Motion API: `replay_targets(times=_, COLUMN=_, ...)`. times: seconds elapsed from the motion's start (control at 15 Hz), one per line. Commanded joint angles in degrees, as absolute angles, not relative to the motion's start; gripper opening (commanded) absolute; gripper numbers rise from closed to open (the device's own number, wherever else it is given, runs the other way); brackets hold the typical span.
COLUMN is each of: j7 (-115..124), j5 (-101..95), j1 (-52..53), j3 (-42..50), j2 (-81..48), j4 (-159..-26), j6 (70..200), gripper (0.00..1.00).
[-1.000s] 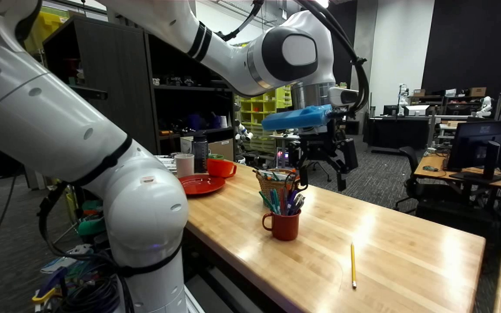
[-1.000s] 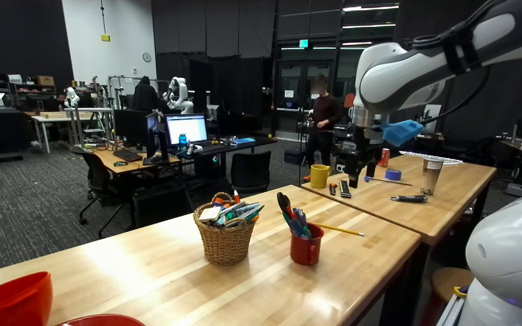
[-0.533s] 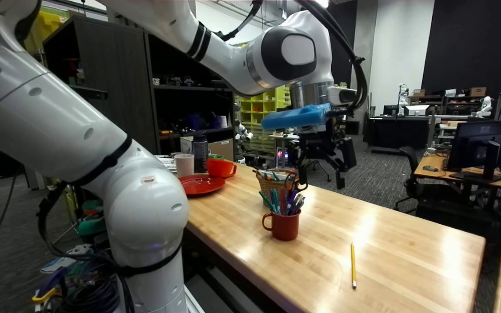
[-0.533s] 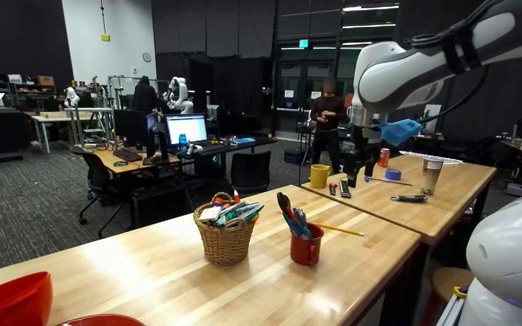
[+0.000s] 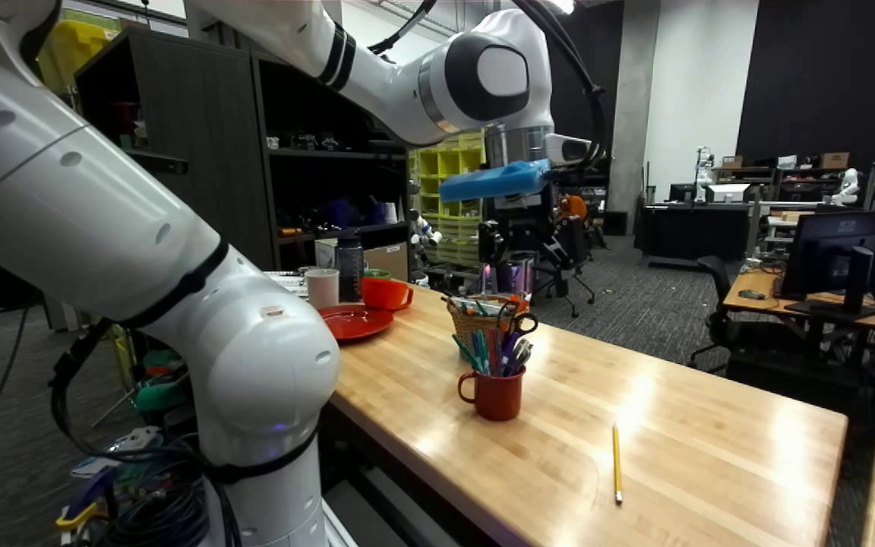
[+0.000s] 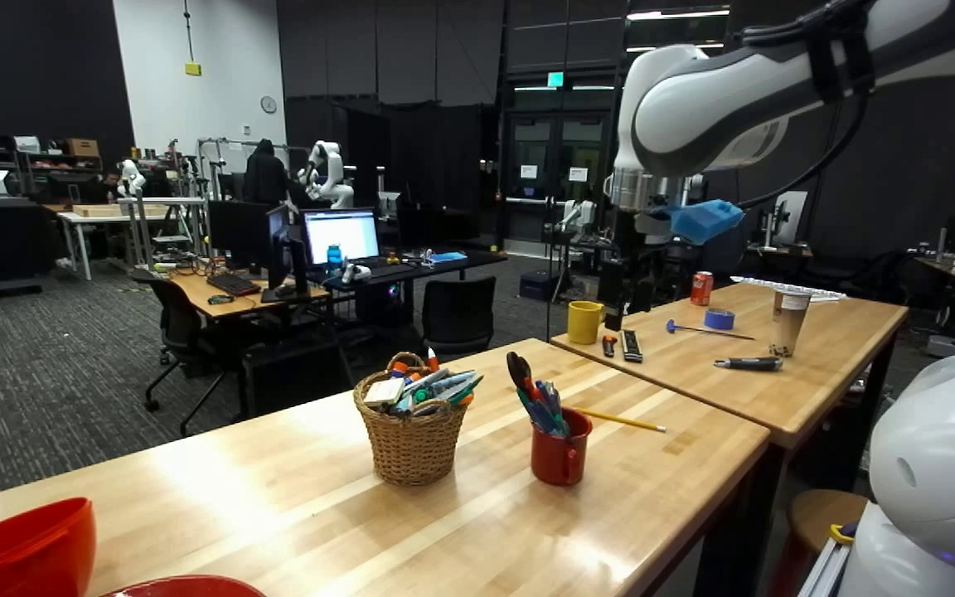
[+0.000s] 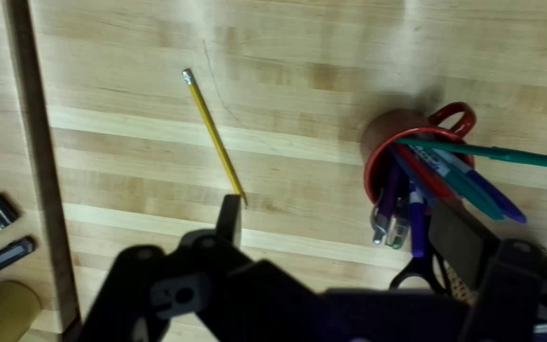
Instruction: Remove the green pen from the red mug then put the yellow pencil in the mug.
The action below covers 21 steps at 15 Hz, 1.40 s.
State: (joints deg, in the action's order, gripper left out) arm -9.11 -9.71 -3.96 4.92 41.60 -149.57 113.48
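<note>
Green pen (image 7: 480,150) leans in the red mug (image 5: 498,396), lower end hidden.
We see the gripper (image 7: 342,221) spread wide, holding nothing; one finger (image 7: 461,237) partly covers other pens (image 7: 473,190). Both exterior views show the yellow pencil (image 5: 617,465) right of the mug.

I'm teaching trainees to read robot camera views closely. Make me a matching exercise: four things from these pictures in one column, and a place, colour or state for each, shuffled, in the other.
Column 1
1. green pen
2. yellow pencil
3. gripper
4. wicker basket

Column 2
A. open, holding nothing
B. brown and woven
C. sticking out of the red mug
D. lying flat on the wooden table

Right pairs: 1-C, 2-D, 3-A, 4-B
</note>
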Motion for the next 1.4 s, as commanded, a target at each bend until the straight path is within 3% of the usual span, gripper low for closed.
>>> replay_targets(times=0.0, j7=-7.1, j5=-6.0, j1=-1.3, j3=3.0, j2=39.8, j4=-146.2, j6=106.7, gripper=1.00)
replay_targets(times=0.93, j7=-4.6, j5=-4.0, j1=2.6, j3=-0.9, j2=39.9, j4=-149.1, j6=100.3, gripper=1.00)
replay_targets(times=1.33, j7=-8.0, j5=1.7, j1=5.7, j3=-0.2, j2=41.0, j4=-152.3, j6=104.3, gripper=1.00)
